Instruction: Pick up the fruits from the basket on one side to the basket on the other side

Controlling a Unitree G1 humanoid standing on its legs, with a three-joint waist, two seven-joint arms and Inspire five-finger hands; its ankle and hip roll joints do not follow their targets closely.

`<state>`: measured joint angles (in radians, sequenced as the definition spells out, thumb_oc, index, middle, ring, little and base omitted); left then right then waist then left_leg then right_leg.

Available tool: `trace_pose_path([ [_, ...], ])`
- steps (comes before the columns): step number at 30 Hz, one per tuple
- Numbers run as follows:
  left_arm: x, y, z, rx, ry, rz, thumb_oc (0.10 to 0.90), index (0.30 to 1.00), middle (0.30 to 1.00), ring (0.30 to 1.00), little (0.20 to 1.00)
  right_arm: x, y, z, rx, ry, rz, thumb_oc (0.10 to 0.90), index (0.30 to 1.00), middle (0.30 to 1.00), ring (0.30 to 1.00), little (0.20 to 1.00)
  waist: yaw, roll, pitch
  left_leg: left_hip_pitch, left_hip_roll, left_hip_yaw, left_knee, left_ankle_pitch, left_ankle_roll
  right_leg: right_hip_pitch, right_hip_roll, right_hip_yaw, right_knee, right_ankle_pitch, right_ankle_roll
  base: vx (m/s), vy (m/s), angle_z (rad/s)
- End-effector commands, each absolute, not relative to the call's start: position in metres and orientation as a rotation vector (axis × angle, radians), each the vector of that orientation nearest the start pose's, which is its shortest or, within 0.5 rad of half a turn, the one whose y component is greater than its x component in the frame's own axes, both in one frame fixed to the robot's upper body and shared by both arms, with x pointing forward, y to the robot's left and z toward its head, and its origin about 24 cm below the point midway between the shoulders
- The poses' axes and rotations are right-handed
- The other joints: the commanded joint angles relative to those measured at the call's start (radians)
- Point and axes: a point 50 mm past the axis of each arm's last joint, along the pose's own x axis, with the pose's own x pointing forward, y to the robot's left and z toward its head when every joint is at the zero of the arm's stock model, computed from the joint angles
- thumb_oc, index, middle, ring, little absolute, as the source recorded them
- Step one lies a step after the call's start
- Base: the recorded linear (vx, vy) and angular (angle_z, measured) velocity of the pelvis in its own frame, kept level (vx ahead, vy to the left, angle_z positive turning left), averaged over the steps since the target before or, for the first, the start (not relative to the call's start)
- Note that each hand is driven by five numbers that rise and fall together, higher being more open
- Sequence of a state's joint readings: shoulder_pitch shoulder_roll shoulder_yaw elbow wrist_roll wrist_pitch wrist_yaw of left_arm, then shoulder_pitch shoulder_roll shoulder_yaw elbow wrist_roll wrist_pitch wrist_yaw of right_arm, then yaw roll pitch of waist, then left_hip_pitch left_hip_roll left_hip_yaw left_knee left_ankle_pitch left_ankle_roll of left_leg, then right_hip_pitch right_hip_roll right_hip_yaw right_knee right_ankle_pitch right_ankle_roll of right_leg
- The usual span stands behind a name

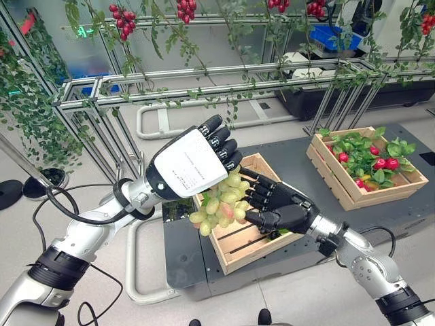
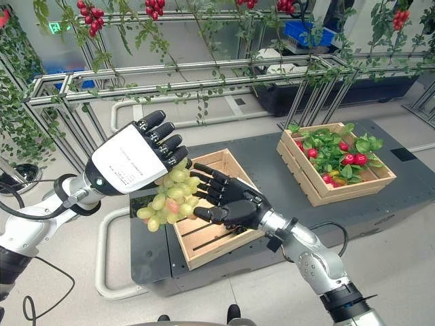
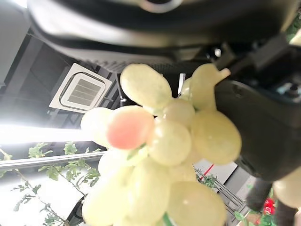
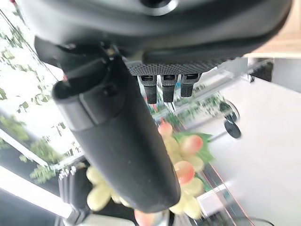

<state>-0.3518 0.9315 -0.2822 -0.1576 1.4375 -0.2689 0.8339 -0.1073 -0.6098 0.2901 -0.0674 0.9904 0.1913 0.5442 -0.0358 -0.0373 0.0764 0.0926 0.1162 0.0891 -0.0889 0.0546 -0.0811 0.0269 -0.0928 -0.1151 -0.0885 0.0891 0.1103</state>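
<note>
Both hands meet above the near wooden basket point(image 1: 250, 239), a slatted crate of pale planks standing on the dark desk point(image 1: 285, 159). From the left eye view, the left hand point(image 1: 194, 161), white-backed with dark fingers, curls over the top of a bunch of green grapes point(image 1: 221, 206) and holds it raised over the crate's near-left corner. The right hand point(image 1: 279, 207) sits just beside the bunch with its fingers spread and only slightly bent, fingertips close to the grapes; contact cannot be made out. The grapes are smooth, oval and pale yellow-green, one or two blushed pink.

From the right eye view, a second basket point(image 2: 334, 163) of the same slatted wood stands farther back to the right, well apart, packed with crinkled green leaves and glossy red fruits point(image 2: 354, 159). Behind the desk runs a metal frame point(image 2: 204, 75) strung with leafy vines and hanging red berry clusters point(image 2: 90, 15).

From the left wrist view, the bunch hangs right against the dark hand, rounded and waxy, with a ceiling vent point(image 3: 80, 90) beyond.

From the right wrist view, the thick dark thumb point(image 4: 117, 141) crosses in front, partly hiding the grapes past it.
</note>
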Motion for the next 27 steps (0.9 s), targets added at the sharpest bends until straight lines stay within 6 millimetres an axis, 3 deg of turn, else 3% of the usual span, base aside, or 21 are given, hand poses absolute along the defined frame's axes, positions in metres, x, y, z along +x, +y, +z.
trace_pose_path([
  [1,0.258,0.174,0.246,1.690,-1.695,0.492,0.400,0.300,0.300,0.300,0.300,0.257,-0.155,0.109,0.413,-0.047,0.991,0.800,0.900,0.900,0.900,0.900,0.004,-0.006,-0.092,-0.007,-0.002,0.003,0.002,-0.051,0.008,0.025,-0.042,-0.012,0.001,-0.026,0.030,0.00,0.000,0.00],
  [16,0.258,0.166,0.247,1.616,-1.705,0.495,0.400,0.300,0.300,0.300,0.300,0.253,-0.123,0.126,0.550,-0.141,1.157,0.800,0.900,0.900,0.900,0.900,0.014,0.000,-0.096,-0.006,-0.003,-0.008,0.002,-0.049,0.012,0.029,-0.038,-0.005,0.001,-0.027,0.027,0.00,0.000,0.00],
  [27,0.261,0.157,0.243,1.543,-1.653,0.508,0.400,0.300,0.300,0.300,0.300,0.245,-0.085,0.143,0.867,-0.248,1.197,0.800,0.900,0.900,0.900,0.900,0.022,0.010,-0.099,-0.009,-0.006,-0.014,0.002,-0.052,0.019,0.030,-0.040,0.003,0.001,-0.032,0.025,0.00,0.000,0.00],
])
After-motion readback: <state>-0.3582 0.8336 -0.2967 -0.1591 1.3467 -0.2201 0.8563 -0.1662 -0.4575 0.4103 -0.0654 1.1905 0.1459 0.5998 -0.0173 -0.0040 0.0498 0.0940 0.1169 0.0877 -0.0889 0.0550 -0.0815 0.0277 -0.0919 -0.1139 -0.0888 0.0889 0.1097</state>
